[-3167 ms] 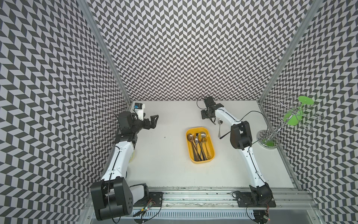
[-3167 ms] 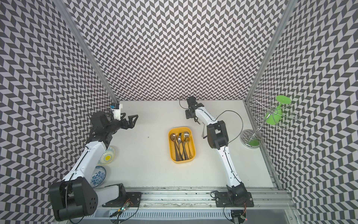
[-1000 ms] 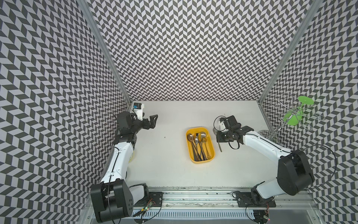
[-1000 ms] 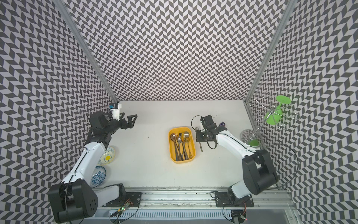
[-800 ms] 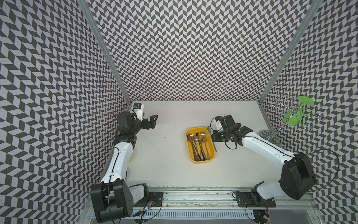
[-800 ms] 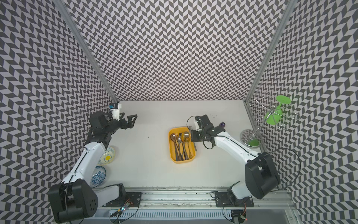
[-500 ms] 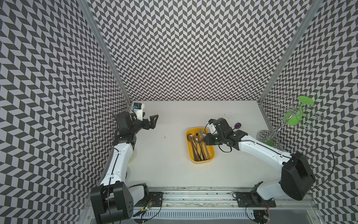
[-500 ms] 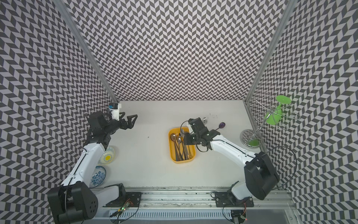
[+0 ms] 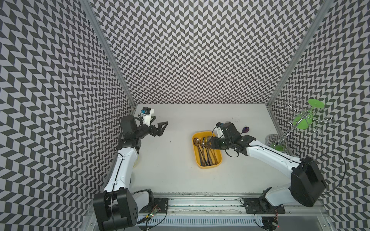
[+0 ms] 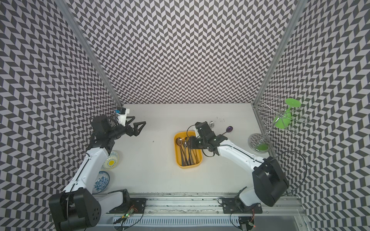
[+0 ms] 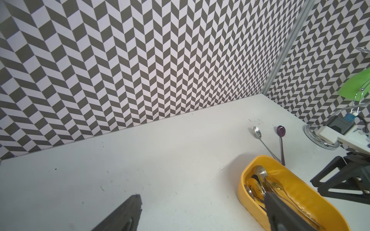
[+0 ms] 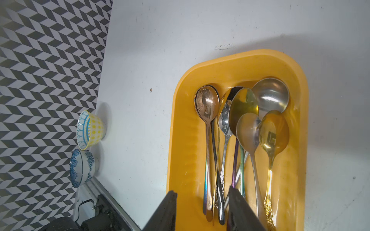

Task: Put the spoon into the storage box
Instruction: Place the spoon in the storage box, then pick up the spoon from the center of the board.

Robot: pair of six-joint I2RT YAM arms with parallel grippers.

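Note:
The yellow storage box (image 9: 208,167) (image 10: 188,167) sits mid-table with several spoons (image 12: 247,130) lying lengthwise in it. My right gripper (image 9: 209,142) (image 12: 202,191) hovers over the box's far end, open. Nothing is pinched between its fingers; only the handles of the spoons in the box (image 12: 180,140) show below them. A silver spoon (image 11: 257,133) and a purple spoon (image 11: 281,131) (image 9: 245,129) lie on the table behind the box (image 11: 246,198). My left gripper (image 9: 160,128) (image 11: 202,197) stands open near the left wall, away from everything.
A yellow bowl (image 10: 111,161) and a blue bowl (image 10: 101,181) sit against the left wall beside my left arm. At the right wall a wire rack (image 9: 276,141) carries a green glass (image 9: 306,118).
My right arm swung left from beside the box to over its far end, carrying a spoon. Its jaws have since opened and no spoon is between them. The left arm has moved only slightly.

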